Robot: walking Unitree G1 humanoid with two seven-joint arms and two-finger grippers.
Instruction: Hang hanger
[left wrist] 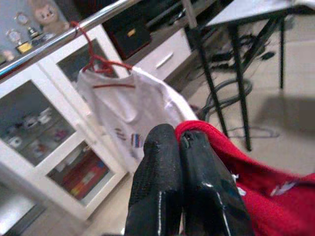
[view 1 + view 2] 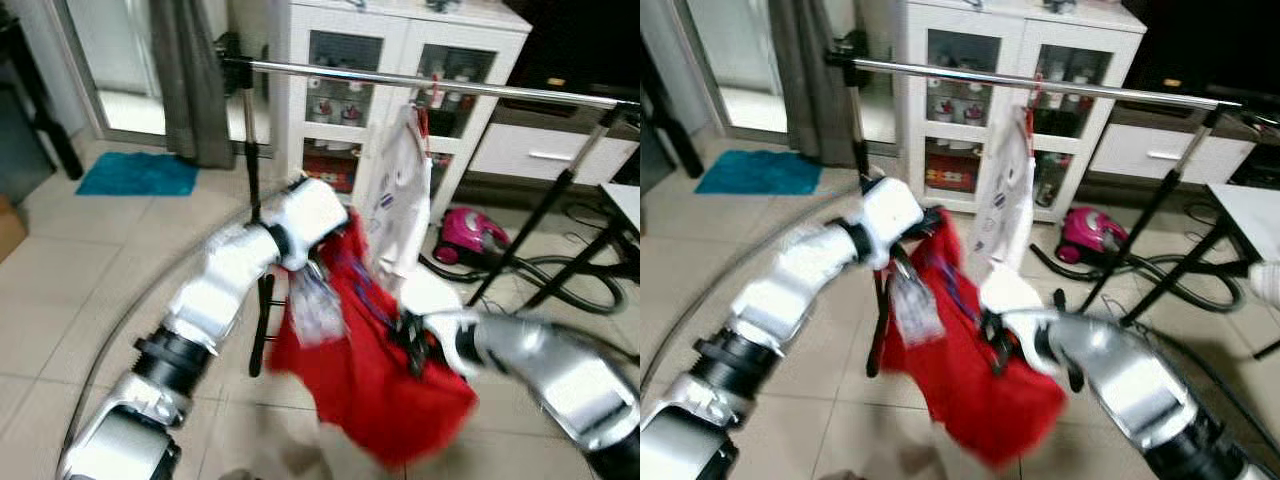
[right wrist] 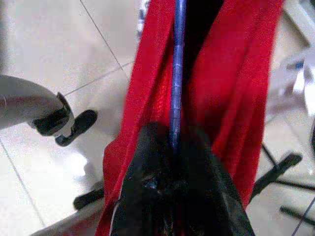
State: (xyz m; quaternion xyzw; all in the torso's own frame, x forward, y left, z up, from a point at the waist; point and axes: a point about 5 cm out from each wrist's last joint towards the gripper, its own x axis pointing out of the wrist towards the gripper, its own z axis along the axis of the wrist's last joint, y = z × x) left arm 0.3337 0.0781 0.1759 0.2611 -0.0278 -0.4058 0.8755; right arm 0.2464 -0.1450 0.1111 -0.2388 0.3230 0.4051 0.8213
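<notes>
Below the rail (image 2: 430, 84), both tools carry a red shirt (image 2: 365, 380) on a blue hanger (image 3: 177, 73): the left tool (image 1: 184, 162) is pinched on the cloth's top, the right tool (image 3: 172, 152) clamped on the hanger wire. A white shirt (image 2: 400, 190) already hangs there; lifting and hooking remain.

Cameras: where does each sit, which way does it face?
Left eye view: head, facing down-forward at rail, red garment; both silver arms show.
Right eye view: head, same scene.
Left wrist view: along left gripper, fingers shut, toward white shirt.
Right wrist view: along right gripper, shut on blue hanger.
All share the red garment.
</notes>
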